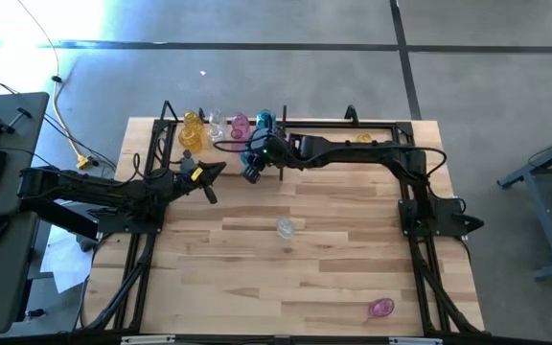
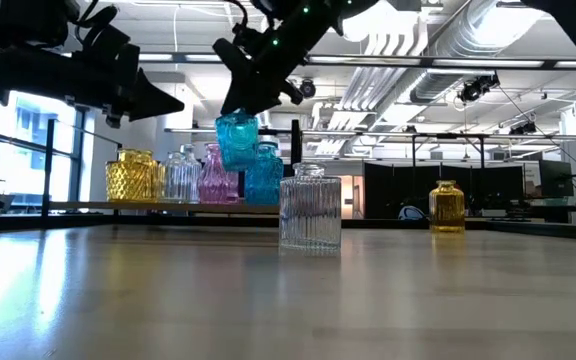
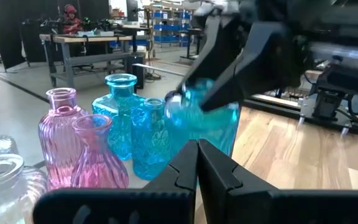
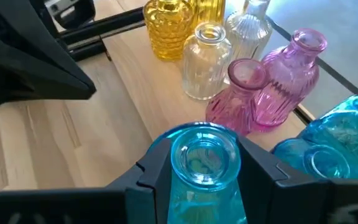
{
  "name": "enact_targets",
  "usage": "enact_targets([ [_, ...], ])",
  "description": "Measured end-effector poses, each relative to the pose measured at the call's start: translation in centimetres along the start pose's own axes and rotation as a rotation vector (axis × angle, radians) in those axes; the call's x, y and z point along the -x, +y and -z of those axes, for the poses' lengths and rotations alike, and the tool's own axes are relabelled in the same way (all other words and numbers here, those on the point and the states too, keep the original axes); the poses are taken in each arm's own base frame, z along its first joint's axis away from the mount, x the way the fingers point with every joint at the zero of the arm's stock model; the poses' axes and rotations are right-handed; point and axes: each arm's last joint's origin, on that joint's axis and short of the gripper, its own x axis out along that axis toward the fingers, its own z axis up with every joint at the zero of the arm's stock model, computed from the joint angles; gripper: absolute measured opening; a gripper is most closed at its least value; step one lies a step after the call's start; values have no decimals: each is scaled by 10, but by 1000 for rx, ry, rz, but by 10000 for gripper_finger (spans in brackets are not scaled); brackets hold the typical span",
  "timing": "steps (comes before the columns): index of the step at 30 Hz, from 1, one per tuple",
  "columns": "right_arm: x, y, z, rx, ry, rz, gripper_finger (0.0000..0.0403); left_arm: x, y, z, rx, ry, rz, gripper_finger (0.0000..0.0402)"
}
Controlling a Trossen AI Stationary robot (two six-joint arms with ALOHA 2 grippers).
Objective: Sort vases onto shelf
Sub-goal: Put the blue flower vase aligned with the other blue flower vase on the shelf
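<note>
1. Step in hand: my right gripper holds a teal-blue vase by its neck, fingers clamped on either side of the rim. The low view shows the vase lifted clear of the table, hanging just in front of the blue vases already on the shelf. I judge this to be the placing stage of one sort.

2. Next move: it calls for lowering the vase upright beside the two teal-blue vases of its own colour. The gap is tight, so the descent must be straight to avoid knocking the pink pair just beside them.

3. My left gripper waits near the row at the shelf's left part, fingers pressed together and holding nothing.

4. Materials and shapes: the vases are translucent moulded glass, ribbed or faceted, and likely slippery under hard fingers. The row runs yellow, clear, pink, then teal-blue. The held vase is jar-shaped with a round open mouth.

5. Left to sort: a clear ribbed jar stands mid-table, a pink vase lies near the table's front edge, and a yellow vase stands apart towards the shelf's other end.
</note>
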Motion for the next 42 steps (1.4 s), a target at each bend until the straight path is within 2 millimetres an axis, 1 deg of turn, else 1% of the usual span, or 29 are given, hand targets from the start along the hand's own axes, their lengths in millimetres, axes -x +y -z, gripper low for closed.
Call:
enact_targets([
  [7, -16, 0, 10, -1, 37, 9, 114, 0, 0, 0, 0, -2, 8, 0],
  [11, -17, -1, 11, 4, 36, 30, 114, 0, 0, 0, 0, -2, 8, 0],
  [15, -17, -3, 16, 17, 66, 72, 114, 0, 0, 0, -1, 0, 8, 0],
  [24, -18, -6, 18, 19, 78, 124, 114, 0, 0, 0, -1, 1, 8, 0],
  [32, -33, -3, 28, 8, 99, 136, 114, 0, 0, 0, -1, 0, 9, 0],
  [42, -37, -3, 31, 7, 100, 160, 114, 0, 0, 0, -3, 2, 13, 0],
])
